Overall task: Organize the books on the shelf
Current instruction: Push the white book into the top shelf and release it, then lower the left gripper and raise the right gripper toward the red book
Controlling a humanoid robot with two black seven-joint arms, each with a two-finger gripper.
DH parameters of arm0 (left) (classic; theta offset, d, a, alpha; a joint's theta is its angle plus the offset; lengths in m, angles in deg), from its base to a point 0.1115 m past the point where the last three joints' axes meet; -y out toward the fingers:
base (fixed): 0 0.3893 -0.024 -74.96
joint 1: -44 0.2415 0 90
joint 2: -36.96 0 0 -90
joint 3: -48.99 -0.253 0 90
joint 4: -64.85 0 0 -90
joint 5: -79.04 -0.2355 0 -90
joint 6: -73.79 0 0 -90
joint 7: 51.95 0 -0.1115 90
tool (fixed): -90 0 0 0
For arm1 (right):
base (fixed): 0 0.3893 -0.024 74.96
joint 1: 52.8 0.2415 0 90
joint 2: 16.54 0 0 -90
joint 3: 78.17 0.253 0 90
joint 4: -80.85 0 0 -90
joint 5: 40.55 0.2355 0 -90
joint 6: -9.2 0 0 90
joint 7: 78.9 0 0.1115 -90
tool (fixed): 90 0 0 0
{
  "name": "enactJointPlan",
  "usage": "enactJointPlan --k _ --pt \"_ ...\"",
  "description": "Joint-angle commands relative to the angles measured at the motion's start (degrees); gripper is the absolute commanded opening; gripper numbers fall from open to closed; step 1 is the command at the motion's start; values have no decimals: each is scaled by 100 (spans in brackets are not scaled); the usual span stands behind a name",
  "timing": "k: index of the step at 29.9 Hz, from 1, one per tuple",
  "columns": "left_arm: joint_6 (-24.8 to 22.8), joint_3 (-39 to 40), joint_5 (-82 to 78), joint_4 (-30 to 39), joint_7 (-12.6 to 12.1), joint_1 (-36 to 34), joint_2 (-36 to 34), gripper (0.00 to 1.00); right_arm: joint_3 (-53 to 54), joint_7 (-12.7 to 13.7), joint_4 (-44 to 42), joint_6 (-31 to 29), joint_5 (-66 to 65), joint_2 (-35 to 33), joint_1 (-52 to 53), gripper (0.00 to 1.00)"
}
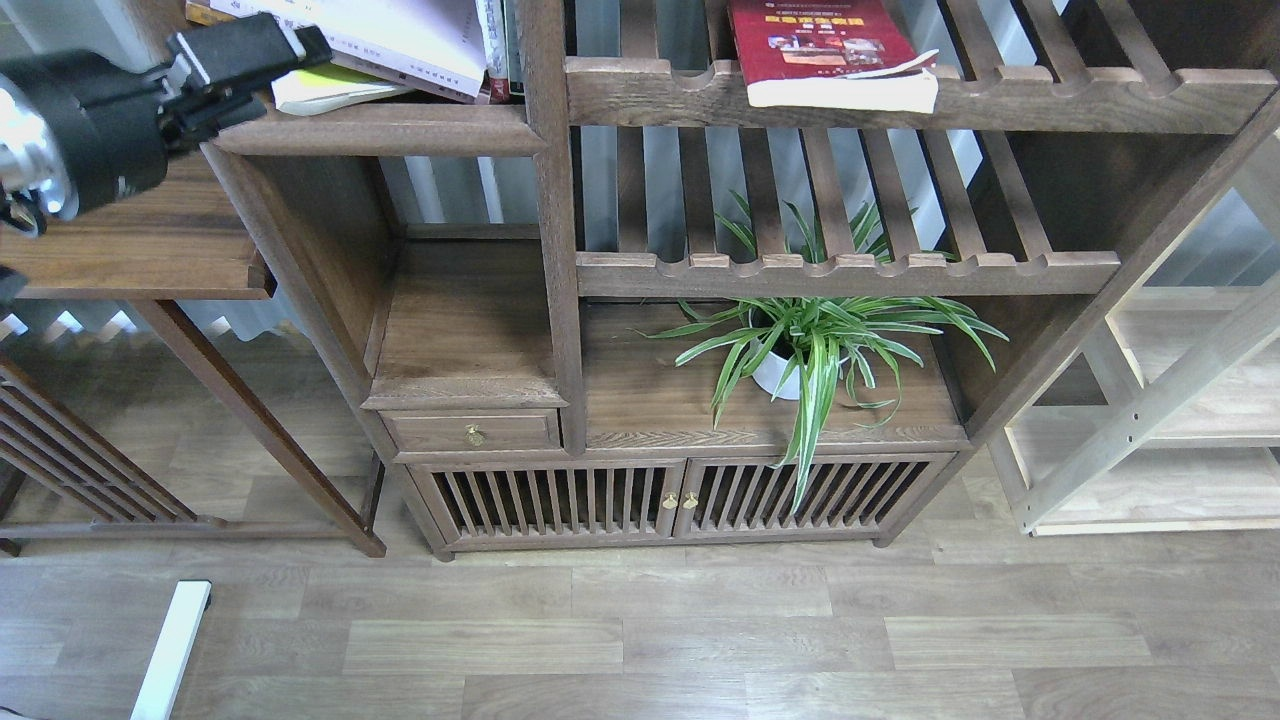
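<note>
The shelf (380,130) is the dark board with a moulded front edge at the upper left of the bookcase. On it a pale lavender-white book (400,35) leans over a yellow-green book (330,90), with narrow spines to their right. A red book (820,50) lies on the slatted rack to the right, its front edge overhanging the rail. My left gripper (290,50) reaches in from the left, its tip at the left end of the shelf, touching or just in front of the two leaning books. Its fingers cannot be told apart. My right gripper is out of view.
A spider plant in a white pot (800,360) stands on the lower ledge. A drawer with a brass knob (475,435) sits under the narrow bay. A side table (130,250) is at the left, a pale wooden rack (1180,420) at the right.
</note>
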Motion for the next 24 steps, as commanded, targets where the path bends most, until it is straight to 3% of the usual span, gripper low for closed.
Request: enactJointPlan --k 1,7,11,17,24 --pt "-923 646 5 116 0 894 301 99 238 0 9 0 -4 150 92 68" --pt "-3251 1095 -39 -375 0 2274 784 99 677 0 158 0 -13 326 417 73" --pt "-4282 1184 -48 -991 0 2689 1293 99 836 0 404 0 -39 318 654 77" --pt "-4737 1324 5 -1606 0 3154 2075 99 1231 0 1002 0 -276 362 1101 75" --pt "-4737 1237 -214 -3011 0 3594 3306 99 1258 -14 1580 0 -514 125 1323 78"
